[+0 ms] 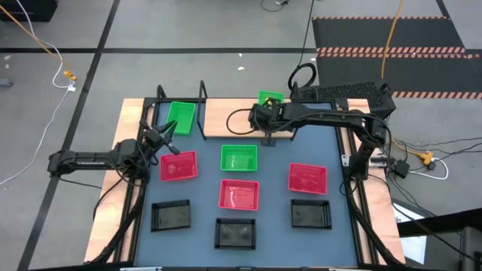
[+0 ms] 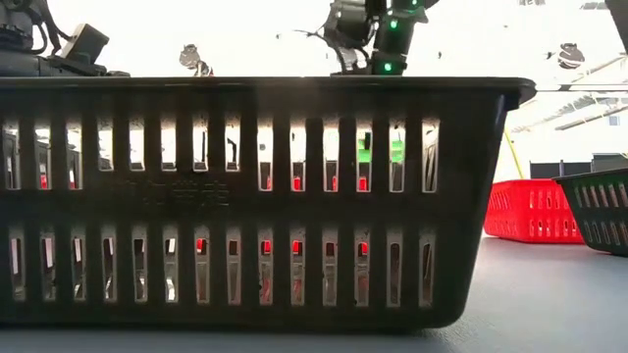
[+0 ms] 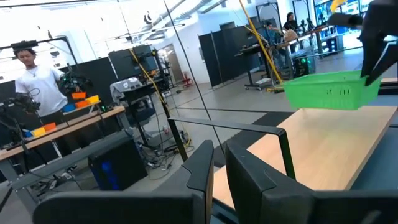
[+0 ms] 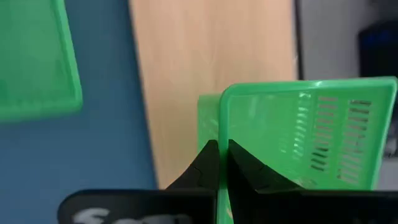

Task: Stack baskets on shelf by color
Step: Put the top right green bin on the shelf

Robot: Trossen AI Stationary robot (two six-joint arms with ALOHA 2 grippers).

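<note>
My right gripper (image 1: 265, 111) is shut on a bright green basket (image 1: 270, 98), which it holds above the light-wood shelf (image 1: 226, 113) at the table's far side. A second green basket (image 1: 181, 117) rests by its bottom on the blue tabletop, left of the shelf board. A third green basket (image 1: 239, 158) stands on the blue tabletop, with three pink-red baskets (image 1: 178, 165) and three black baskets (image 1: 236, 232) nearer the front. At the table's left edge my left gripper (image 1: 167, 138) waits level, its fingers (image 3: 199, 168) close together around nothing. My right gripper pinches one wall of the green basket at its rim (image 4: 220, 127), with one finger inside the basket and one outside. The fingers come slanting down from above. The basket (image 3: 329, 90) is lifted clear of the shelf board (image 3: 323, 143), open side up and roughly level.
The shelf has upright black frame bars (image 1: 203, 109) between its bays. The low view is mostly filled by a black basket (image 2: 265, 196) close to the camera. Beyond the table a person (image 3: 34, 81) stands at a workbench.
</note>
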